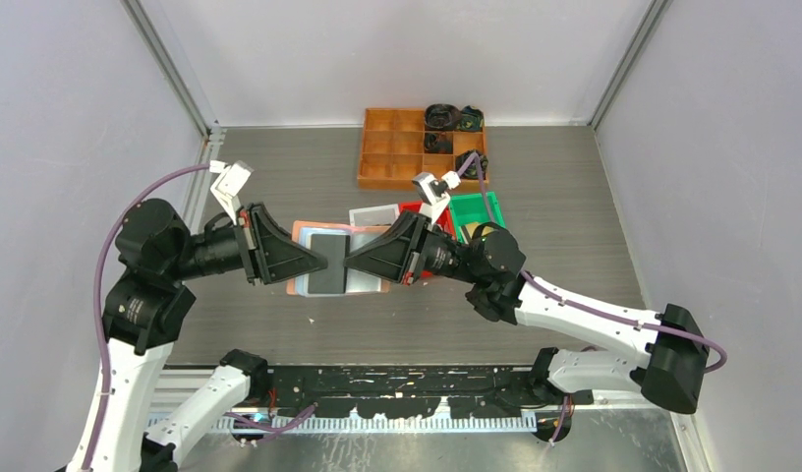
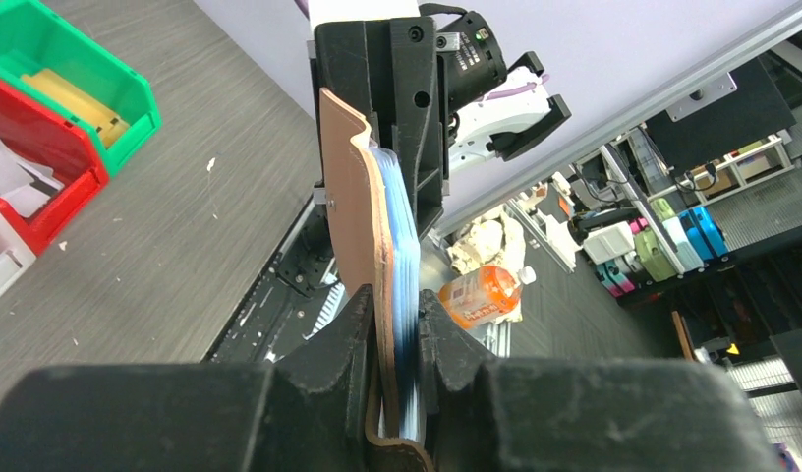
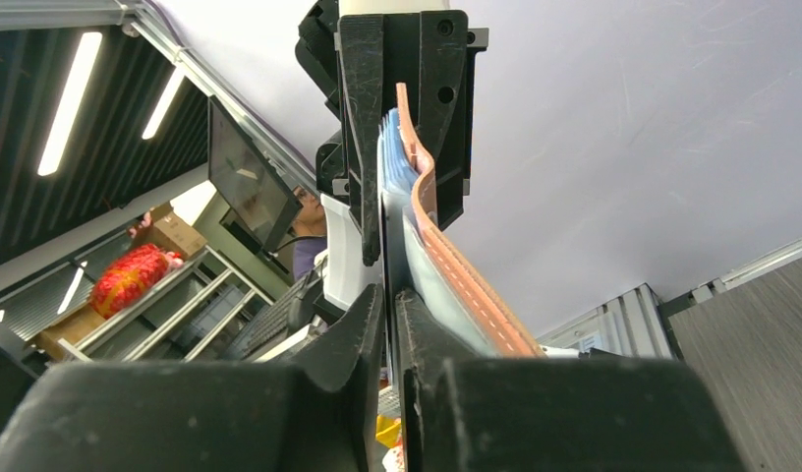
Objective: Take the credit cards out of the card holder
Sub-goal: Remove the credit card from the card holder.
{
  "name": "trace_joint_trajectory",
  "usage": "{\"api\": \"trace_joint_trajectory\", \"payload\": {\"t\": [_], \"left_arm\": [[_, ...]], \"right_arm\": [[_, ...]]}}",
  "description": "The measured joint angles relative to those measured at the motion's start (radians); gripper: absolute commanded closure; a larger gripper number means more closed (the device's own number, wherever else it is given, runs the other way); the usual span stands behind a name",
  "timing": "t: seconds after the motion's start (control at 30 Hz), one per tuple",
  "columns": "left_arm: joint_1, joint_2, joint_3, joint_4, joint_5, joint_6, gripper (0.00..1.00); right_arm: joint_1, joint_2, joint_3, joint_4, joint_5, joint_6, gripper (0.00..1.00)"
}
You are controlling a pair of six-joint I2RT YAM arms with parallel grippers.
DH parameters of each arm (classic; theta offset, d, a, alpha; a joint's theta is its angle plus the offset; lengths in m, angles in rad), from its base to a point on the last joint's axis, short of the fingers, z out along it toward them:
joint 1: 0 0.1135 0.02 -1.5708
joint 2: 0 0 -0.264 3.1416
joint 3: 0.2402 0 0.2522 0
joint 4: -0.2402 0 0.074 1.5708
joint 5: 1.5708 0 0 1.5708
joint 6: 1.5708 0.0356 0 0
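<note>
As I judge it, the step in hand is sliding one card out sideways while the other arm anchors the wallet. To do it well, the left gripper [image 1: 321, 264] should hold a firm bite. The right gripper [image 1: 355, 264] should take only the dark card's edge, then pull straight toward 3 o'clock in the pocket's plane (a twist would likely drag the whole holder along).

The card holder [image 1: 301, 232] is held off the table [image 1: 574, 285] between the two arms. It sits at 3 o'clock of the left gripper, which is pressed together on its edge, leather and pale blue pockets both between the fingers. It sits at 9 o'clock of the right gripper. In the right wrist view those fingers stand a slit apart, a thin dark edge runs into the gap, and the leather passes outside at 1 o'clock. I cannot tell whether they pinch the credit card [image 1: 330, 267].
</note>
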Motion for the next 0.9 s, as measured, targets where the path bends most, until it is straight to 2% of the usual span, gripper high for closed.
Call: {"api": "trace_joint_trajectory", "payload": {"t": [0.1, 0.23, 0.37, 0.6, 0.7, 0.9], "left_arm": [[0.000, -0.010, 0.000, 0.009, -0.001, 0.002, 0.99], [0.000, -0.011, 0.000, 0.009, -0.003, 0.003, 0.85], [-0.001, -0.008, 0.001, 0.008, 0.002, 0.003, 0.82], [-0.007, 0.021, 0.000, 0.015, 0.002, -0.056, 0.81], [-0.007, 0.028, 0.000, 0.023, 0.001, -0.067, 0.78], [-0.007, 0.013, 0.000, 0.037, -0.008, -0.078, 0.84]], "right_arm": [[0.000, 0.017, 0.009, 0.026, -0.016, 0.017, 0.99], [-0.002, 0.019, 0.008, 0.038, -0.023, 0.025, 0.99], [-0.005, 0.011, -0.015, 0.058, -0.013, 0.032, 0.99], [-0.023, -0.009, -0.071, 0.098, 0.023, 0.050, 0.99], [-0.031, -0.009, -0.074, 0.107, 0.025, 0.061, 0.99], [-0.041, -0.013, -0.084, 0.121, 0.024, 0.071, 0.99]]}}
